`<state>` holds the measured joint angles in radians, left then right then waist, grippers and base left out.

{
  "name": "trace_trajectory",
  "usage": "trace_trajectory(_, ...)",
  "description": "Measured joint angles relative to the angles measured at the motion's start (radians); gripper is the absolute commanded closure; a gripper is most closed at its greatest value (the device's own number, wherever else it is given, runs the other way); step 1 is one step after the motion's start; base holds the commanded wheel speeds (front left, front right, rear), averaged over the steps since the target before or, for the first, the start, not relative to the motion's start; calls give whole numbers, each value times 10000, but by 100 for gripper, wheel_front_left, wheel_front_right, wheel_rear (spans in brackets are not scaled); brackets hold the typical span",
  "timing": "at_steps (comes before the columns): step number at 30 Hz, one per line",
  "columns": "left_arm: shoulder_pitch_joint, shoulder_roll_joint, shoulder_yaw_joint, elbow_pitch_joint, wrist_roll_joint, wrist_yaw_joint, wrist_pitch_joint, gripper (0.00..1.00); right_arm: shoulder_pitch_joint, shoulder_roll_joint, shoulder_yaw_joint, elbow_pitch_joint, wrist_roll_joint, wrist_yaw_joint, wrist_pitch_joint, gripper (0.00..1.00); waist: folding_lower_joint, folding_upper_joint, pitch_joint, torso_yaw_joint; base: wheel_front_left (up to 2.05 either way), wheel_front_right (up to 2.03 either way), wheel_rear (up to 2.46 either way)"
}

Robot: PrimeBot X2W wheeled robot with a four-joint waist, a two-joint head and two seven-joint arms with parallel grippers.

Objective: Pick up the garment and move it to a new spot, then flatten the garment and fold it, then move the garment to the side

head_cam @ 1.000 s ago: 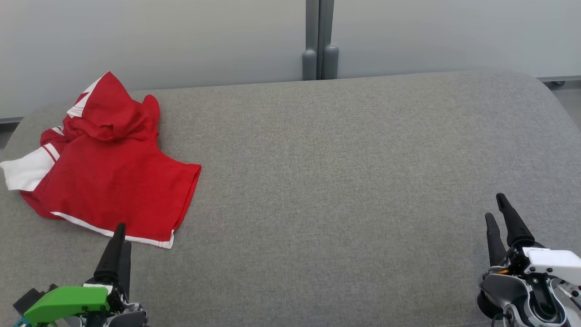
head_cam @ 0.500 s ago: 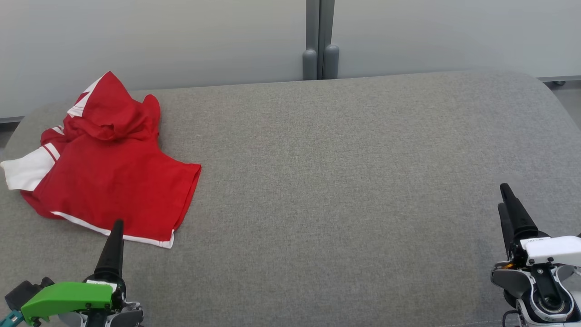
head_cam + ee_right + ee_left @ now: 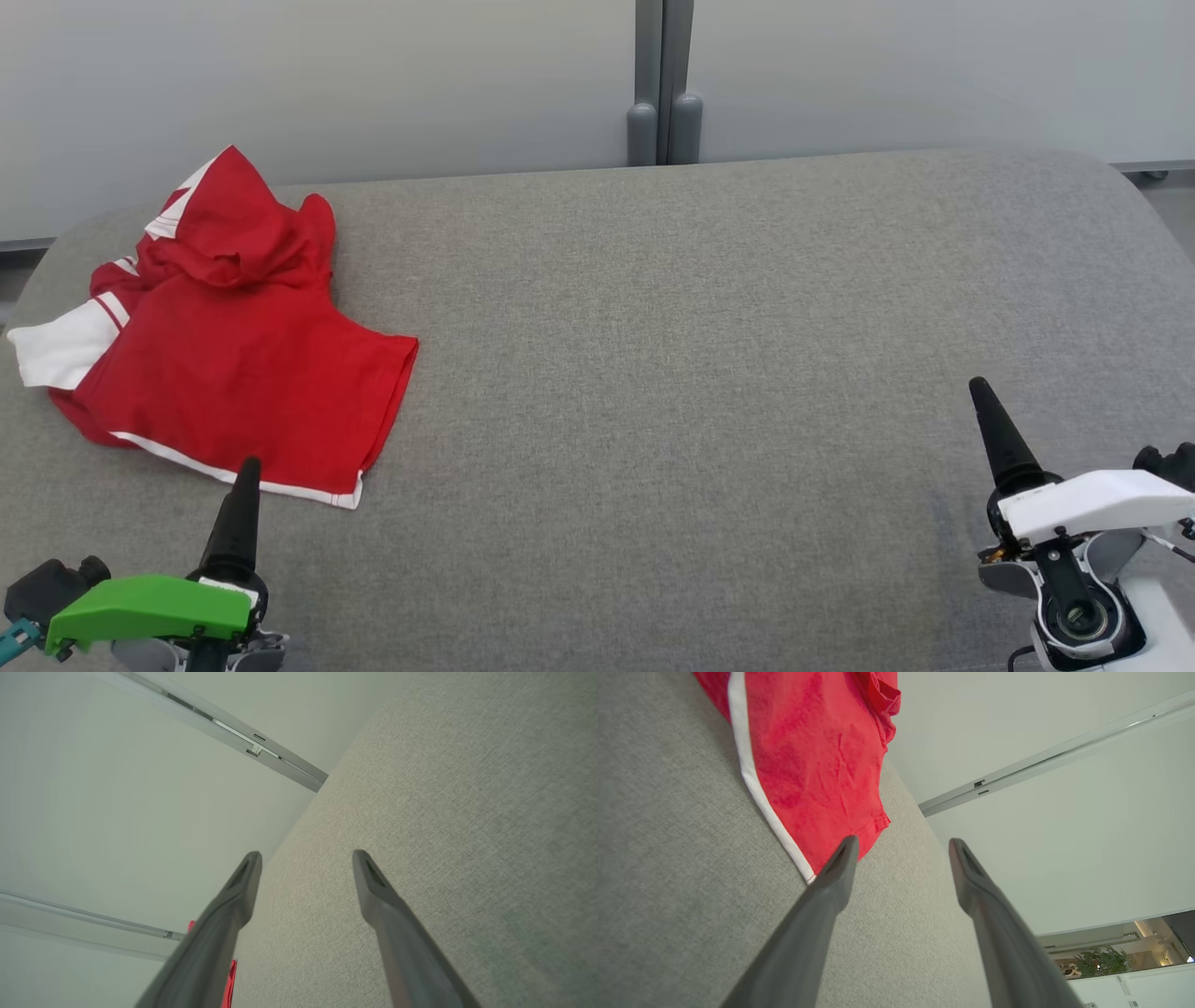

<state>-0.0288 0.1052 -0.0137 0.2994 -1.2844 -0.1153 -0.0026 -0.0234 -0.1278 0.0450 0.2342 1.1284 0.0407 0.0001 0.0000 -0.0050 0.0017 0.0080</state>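
Lying on one grey cushion (image 3: 672,355), one red garment (image 3: 243,373); left hand (image 3: 902,842) and right hand (image 3: 306,854) both wide, empty.

garment (image 3: 224,364) — far left on padded surface (image 3: 700,373) | left gripper (image 3: 246,467) just before it | right gripper (image 3: 978,386) — far right

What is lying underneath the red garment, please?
The red garment rests directly on the grey fabric surface, which shows all around it. Anything beneath the cloth, including its own tucked-under layers, is covered and cannot be seen.
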Motion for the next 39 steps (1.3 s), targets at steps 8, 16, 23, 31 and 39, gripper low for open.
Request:
trace_trajectory(8, 0, 63, -107, -102, 993, 105, -251, 0, 5, -38, 328, 19, -1179, -221, -263, 0, 0, 0, -51, 32, 0, 0, 0)
trace_trajectory(16, 35, 69, -121, -198, 1988, 111, -512, 0, 60, -92, 543, 44, -2351, -395, -495, 0, 0, 0, -94, 20, 0, 0, 0)
trace_trajectory(23, 108, 82, -119, -238, 2830, 113, -746, 0, 84, -142, 552, 52, -3469, -514, -731, 0, 0, 0, -108, -16, 0, 0, 0)
trace_trajectory(31, 148, 144, -117, -290, 3879, 113, -972, 0, 124, -232, 629, 44, -4715, -696, -1009, 0, 0, 0, -119, -49, 0, 0, 0)
trace_trajectory(39, 298, 238, -127, -458, 5001, 111, -1262, 0, 178, -255, 819, -2, -5833, -880, -1269, 0, 0, 0, -119, -68, 0, 0, 0)
